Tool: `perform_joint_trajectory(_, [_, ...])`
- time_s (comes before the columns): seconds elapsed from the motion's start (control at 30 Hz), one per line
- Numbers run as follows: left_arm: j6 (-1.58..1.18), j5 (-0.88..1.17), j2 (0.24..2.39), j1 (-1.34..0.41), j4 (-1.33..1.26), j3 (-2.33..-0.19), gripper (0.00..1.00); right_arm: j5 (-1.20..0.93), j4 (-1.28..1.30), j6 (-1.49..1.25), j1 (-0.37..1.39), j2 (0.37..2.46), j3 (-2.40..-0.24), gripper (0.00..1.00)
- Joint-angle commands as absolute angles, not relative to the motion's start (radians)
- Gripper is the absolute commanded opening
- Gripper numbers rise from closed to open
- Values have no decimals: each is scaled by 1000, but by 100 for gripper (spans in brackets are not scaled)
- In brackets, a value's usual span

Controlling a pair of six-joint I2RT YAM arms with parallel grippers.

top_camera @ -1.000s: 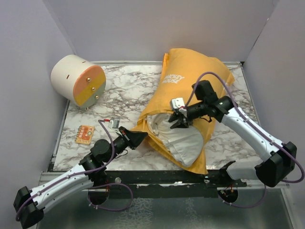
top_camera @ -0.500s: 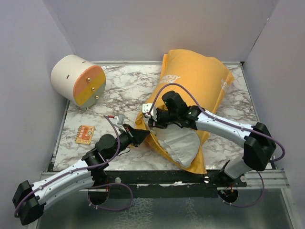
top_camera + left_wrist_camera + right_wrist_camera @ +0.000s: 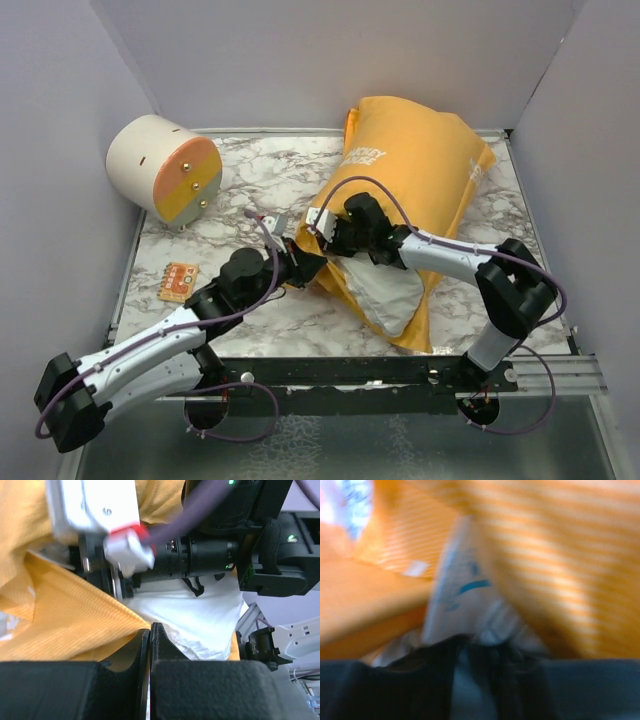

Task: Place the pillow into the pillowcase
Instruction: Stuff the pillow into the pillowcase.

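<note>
The left pincer [image 3: 150,630] was pressed together, its black fingertips nipping the thin, finely ribbed orange-yellow cloth of the pillowcase [image 3: 415,160] at the near left rim of its mouth, where the fabric drew to a point. Just beside it, the right pincer [image 3: 328,244] sat at the same opening, against the pillow [image 3: 392,292]. Its own wrist view was badly blurred, showing dark fingers with pale cloth and a white tag [image 3: 455,595] with blue print close before them, and I could not tell whether those fingers were spread or closed. The pillow was plump, white and soft, and mostly inside the case. Only its near end bulged out of the mouth as a rounded, greyish-white tongue, with orange cloth folded back along its sides. The rest of the case lay filled and puffy, running toward the far right corner of the surface [image 3: 260,190], with white "MICKEY MOUSE" lettering [image 3: 365,155] on its upper face. The surface was marble-patterned, white with grey veins. Well apart at the far left lay a cream cylinder [image 3: 150,160] on its side, its flat end banded orange and yellow with brass studs. A small orange card [image 3: 178,281] lay flat near the left edge, beside the left arm. The right arm's black wrist and purple cable [image 3: 372,179] crossed over the mouth of the case, hiding part of the pillow from above.
</note>
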State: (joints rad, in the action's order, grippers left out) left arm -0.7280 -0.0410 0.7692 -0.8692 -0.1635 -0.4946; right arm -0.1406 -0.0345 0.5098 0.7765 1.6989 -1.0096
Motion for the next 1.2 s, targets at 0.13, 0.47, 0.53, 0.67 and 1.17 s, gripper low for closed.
perform_joint_trajectory(0.13, [-835, 142, 1027, -833, -502, -545, 0, -723, 557, 718, 629, 1554, -1155, 71])
perform_joint_trajectory(0.47, [-895, 162, 1084, -745, -506, -457, 7, -1017, 1045, 1052, 558, 1384, -1397, 79])
perform_joint_trajectory(0.53, [-897, 183, 1106, -740, -516, -459, 7, -1032, 1113, 1108, 558, 1368, -1402, 79])
perform_joint_trajectory(0.67, [-890, 208, 1127, -728, -508, -468, 7, -970, 1229, 1252, 558, 1308, -1340, 79])
perform_joint_trajectory(1.17, [-853, 180, 1088, -716, -83, -546, 50, -604, 1091, 1280, 558, 1236, -1163, 79])
